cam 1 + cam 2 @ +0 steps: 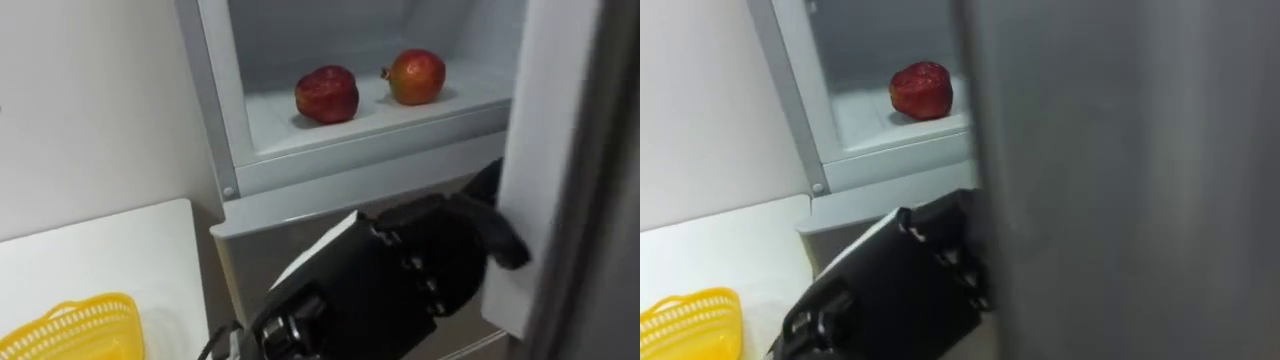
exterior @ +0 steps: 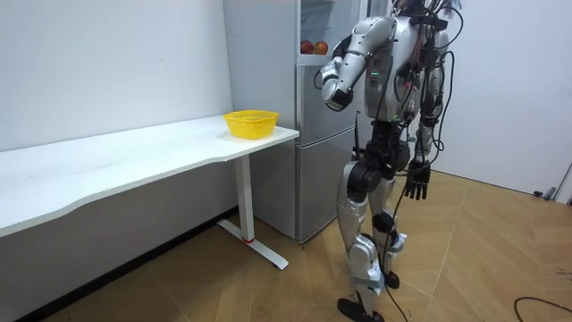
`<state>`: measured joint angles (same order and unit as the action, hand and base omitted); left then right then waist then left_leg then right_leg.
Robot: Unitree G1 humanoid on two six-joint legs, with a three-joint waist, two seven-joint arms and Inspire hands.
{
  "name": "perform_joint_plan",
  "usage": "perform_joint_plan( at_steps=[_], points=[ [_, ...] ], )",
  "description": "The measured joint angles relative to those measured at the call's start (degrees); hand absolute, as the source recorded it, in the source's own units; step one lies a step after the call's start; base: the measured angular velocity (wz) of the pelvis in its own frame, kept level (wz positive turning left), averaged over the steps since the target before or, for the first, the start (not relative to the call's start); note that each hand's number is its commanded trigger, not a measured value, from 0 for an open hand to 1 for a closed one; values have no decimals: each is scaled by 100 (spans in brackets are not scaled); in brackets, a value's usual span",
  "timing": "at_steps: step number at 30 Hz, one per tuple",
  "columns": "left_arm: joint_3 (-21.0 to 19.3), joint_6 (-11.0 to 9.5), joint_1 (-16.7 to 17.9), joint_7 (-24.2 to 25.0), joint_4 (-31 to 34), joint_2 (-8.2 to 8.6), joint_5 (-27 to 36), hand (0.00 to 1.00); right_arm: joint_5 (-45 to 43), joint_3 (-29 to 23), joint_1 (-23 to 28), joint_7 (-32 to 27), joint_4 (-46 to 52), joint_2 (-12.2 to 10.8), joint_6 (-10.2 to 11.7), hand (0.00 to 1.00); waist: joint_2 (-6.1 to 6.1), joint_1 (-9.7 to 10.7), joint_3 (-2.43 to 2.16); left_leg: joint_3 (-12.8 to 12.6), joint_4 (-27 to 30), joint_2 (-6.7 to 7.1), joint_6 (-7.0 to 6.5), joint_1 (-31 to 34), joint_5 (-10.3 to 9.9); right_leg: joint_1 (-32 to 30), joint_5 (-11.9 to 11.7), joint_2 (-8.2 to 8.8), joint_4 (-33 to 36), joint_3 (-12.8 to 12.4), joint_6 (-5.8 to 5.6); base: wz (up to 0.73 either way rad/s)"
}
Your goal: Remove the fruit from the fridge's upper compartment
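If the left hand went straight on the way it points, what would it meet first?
The open fridge door. The left hand points to the right at the door's white edge and seems to touch it, though depth there is hard to judge.

We log by kind, as seen:
- Red fruit (image 1: 326,94): qty 2, incl. the other red fruit (image 1: 415,77).
- Yellow basket (image 1: 80,312): qty 1.
- White table (image 1: 110,250): qty 1; table leg (image 2: 246,201): 1 that we can make out.
- Fridge (image 2: 313,179): qty 1; compartments: 2, upper & lower; open door (image 1: 555,150): 1; shelf (image 1: 400,115) w/ fruit: 1.
- Robot hands: qty 2, i.e. left hand (image 1: 430,270) x1, right hand (image 2: 416,183) x1.
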<state>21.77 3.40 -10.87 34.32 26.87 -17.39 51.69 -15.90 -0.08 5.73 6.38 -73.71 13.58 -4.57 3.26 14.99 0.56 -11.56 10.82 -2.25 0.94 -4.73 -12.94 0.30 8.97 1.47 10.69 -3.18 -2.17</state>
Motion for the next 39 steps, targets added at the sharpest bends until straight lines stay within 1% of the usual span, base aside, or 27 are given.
perform_joint_plan(
  at_steps=[2,7,11,15,21,23,26,28,31,39],
  points=[
    [184,8,-115,123,-1,5,3,0,140,11,-14,-16,29,1,0,0,0,54,0,-7,-5,-2,0,3,0,-19,0,-5,2,-20,0,-5],
    [388,55,-232,377,-2,34,9,0,377,12,-20,-98,86,6,-5,0,-2,59,-1,-81,-9,-3,0,-11,0,-44,0,-18,5,-103,0,-8],
    [387,132,-249,500,-2,38,2,0,507,9,-16,-165,85,6,-7,0,-8,65,-2,-112,-11,-12,0,-8,0,-69,-4,-35,8,-144,6,-5],
    [387,133,-254,516,-2,38,-2,0,529,8,-6,-151,75,6,5,0,-13,80,-2,-221,-13,-33,0,-7,0,-85,-9,-49,9,-166,14,-4],
    [388,133,-254,516,-2,37,-3,0,584,10,-12,-137,78,5,40,0,-38,194,-5,-276,-14,-39,0,-9,0,-103,-13,-60,10,-215,19,-3],
    [388,132,-256,517,-3,38,-3,0,580,11,7,-139,75,5,98,0,-54,221,-5,-314,-13,-41,0,-15,0,-104,-13,-62,11,-235,19,-5],
    [388,128,-255,526,-4,38,-2,0,583,12,20,-139,8,5,153,0,-70,223,3,-356,-12,-45,0,-44,0,-97,-13,-66,20,-262,19,-5],
    [389,126,-257,534,-6,42,0,0,584,22,6,-141,3,5,152,0,-77,227,3,-377,-12,-46,0,-59,0,-96,-13,-70,21,-291,19,-8],
    [391,125,-263,536,-44,103,4,0,621,109,30,-152,-7,5,153,0,-88,247,8,-396,-13,-46,0,-80,0,-89,-13,-74,23,-314,19,-5],
    [391,124,-263,536,-83,107,5,0,658,118,111,-209,-4,5,151,0,-87,219,6,-409,-12,-47,0,-86,0,-97,-13,-78,31,-331,20,-1]
  ],
)
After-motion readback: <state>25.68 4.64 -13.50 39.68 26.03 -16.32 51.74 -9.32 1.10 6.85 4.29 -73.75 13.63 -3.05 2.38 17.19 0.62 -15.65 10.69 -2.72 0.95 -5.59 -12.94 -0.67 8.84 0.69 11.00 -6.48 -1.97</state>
